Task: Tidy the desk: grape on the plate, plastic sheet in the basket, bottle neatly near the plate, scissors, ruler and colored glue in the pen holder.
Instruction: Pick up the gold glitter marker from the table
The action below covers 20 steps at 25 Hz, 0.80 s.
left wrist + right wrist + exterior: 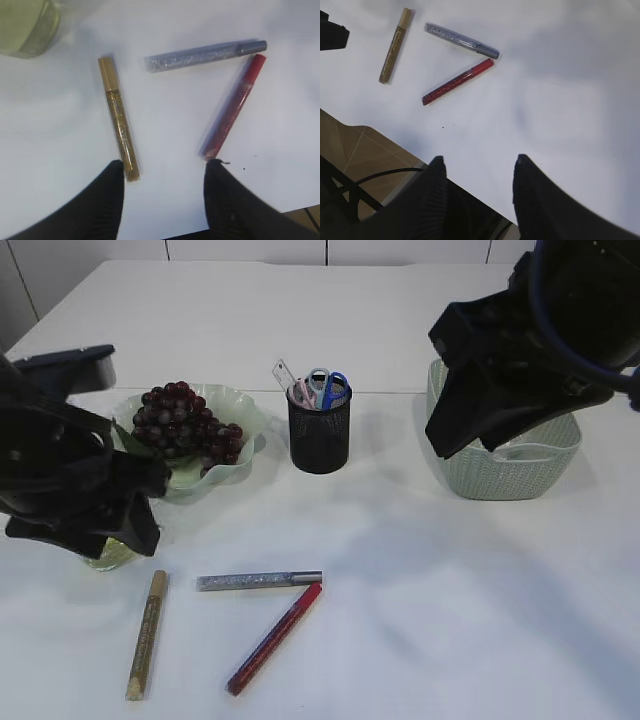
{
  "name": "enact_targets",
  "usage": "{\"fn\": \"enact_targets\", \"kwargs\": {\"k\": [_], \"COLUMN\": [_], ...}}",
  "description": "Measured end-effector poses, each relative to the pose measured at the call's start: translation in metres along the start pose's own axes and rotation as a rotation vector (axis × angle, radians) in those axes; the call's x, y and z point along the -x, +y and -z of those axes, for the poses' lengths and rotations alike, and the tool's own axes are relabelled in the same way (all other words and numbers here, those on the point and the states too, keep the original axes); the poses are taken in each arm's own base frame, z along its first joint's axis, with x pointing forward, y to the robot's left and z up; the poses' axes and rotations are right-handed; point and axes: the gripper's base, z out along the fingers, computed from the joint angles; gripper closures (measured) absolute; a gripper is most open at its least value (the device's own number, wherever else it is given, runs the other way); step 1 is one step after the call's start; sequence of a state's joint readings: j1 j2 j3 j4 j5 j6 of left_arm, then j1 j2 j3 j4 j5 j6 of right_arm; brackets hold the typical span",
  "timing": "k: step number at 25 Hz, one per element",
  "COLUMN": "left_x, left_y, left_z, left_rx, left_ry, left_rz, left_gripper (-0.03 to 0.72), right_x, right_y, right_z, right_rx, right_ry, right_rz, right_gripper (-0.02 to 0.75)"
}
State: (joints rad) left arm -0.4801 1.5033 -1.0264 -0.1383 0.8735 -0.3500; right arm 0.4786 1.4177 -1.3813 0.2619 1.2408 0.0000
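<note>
Three glue sticks lie on the white table (420, 620) — a gold glue stick (146, 634) on the left, a silver glue stick (258, 580) in the middle and a red glue stick (274, 637) slanting down from the silver one's cap end. The red and silver ones almost touch at their caps. The gold one lies a little apart. None of them is in the pen holder yet, so that job is still to do.

The black mesh pen holder (319, 435) stands behind them. Scissors (328, 386) with blue and pink handles already stick out of it, and so does a see-through ruler (285, 374). Those two look done.

The grapes (186, 426) sit on the wavy green plate (243, 412), left of the pen holder. That part looks done too. A pale bottle (27, 25) stands just in front of the plate, mostly hidden by the left arm — it seems to be in its place.

The green basket (505, 465) is on the right. I cannot tell if the plastic sheet is inside, because the right arm covers it.

The left gripper (165, 192) hangs over the glue sticks with its fingers spread, holding nothing. The gold stick's end is by one finger and the red stick's end by the other. The right gripper (477, 190) is spread too, empty, up high near the table edge.
</note>
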Motion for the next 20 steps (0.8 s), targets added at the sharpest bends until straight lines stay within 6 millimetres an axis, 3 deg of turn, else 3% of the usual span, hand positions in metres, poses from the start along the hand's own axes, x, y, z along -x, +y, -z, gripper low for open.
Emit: {"fn": "enact_targets", "kwargs": {"k": [11,20], "left_x": [0.005,0.006], "left_y": [0.004,0.008], "left_z": [-0.049,-0.071], "left_rx": [0.073,0.124], "left_ry": [0.137,0.187], "left_rz": [0.044,0.071], "left_gripper": [0.312,0.312], "right_x": [0.0,0.0], "right_y": [0.0,0.0], "right_z": [0.0,0.0], "right_rx": [0.0,0.0], "right_ry": [0.0,0.001], "right_rz": [0.0,0.0], "right_gripper": [0.388,0.388]}}
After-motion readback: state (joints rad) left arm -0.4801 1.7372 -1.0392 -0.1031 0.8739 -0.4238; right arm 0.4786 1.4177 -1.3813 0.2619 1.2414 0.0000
